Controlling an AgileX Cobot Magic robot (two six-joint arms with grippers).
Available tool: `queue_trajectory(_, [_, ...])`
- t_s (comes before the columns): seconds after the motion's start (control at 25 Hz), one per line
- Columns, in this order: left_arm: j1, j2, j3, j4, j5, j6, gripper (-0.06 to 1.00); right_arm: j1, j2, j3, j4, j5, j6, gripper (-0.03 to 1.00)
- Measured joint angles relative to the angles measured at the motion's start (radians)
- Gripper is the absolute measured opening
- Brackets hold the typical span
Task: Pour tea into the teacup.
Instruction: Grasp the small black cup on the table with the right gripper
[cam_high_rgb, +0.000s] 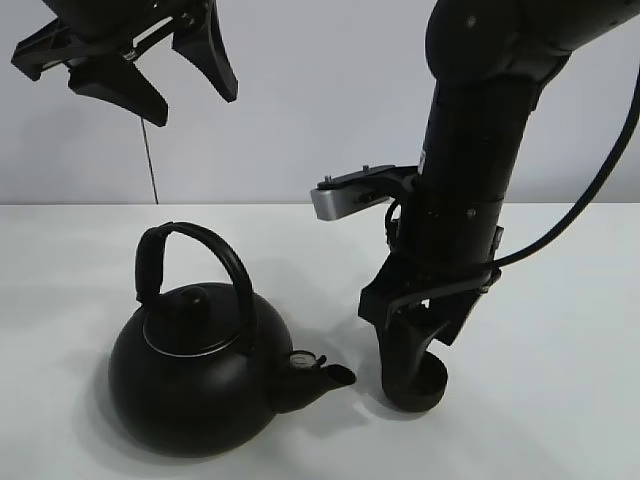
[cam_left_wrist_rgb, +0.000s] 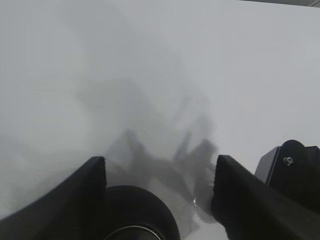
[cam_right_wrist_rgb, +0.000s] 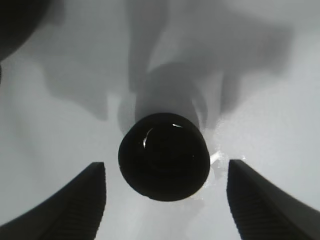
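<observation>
The big round black kettle (cam_high_rgb: 195, 380) stands on the white table at the front left, handle up and spout pointing right. The small black teacup (cam_right_wrist_rgb: 164, 156) stands upright on the table just right of the spout, and it is partly hidden behind a finger in the high view (cam_high_rgb: 438, 380). My right gripper (cam_right_wrist_rgb: 166, 164) is open, low at the table, with a finger on each side of the teacup and a gap on both sides (cam_high_rgb: 415, 385). My left gripper (cam_high_rgb: 192, 105) is open and empty, high above the kettle. The kettle's top shows between its fingers in the left wrist view (cam_left_wrist_rgb: 135, 217).
The white table (cam_high_rgb: 560, 330) runs back to a plain grey wall. A thin dark cable (cam_high_rgb: 150, 165) hangs at the back left. The right arm (cam_high_rgb: 470, 200) stands upright over the teacup, close to the kettle's spout (cam_high_rgb: 335, 378).
</observation>
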Motion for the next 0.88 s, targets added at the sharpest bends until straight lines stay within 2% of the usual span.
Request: queue_trajectory(0.88, [0.000, 0.000, 0.000, 0.000, 0.000, 0.000, 0.46, 0.000, 0.049, 0.000, 0.018, -0.046, -0.001, 0.47])
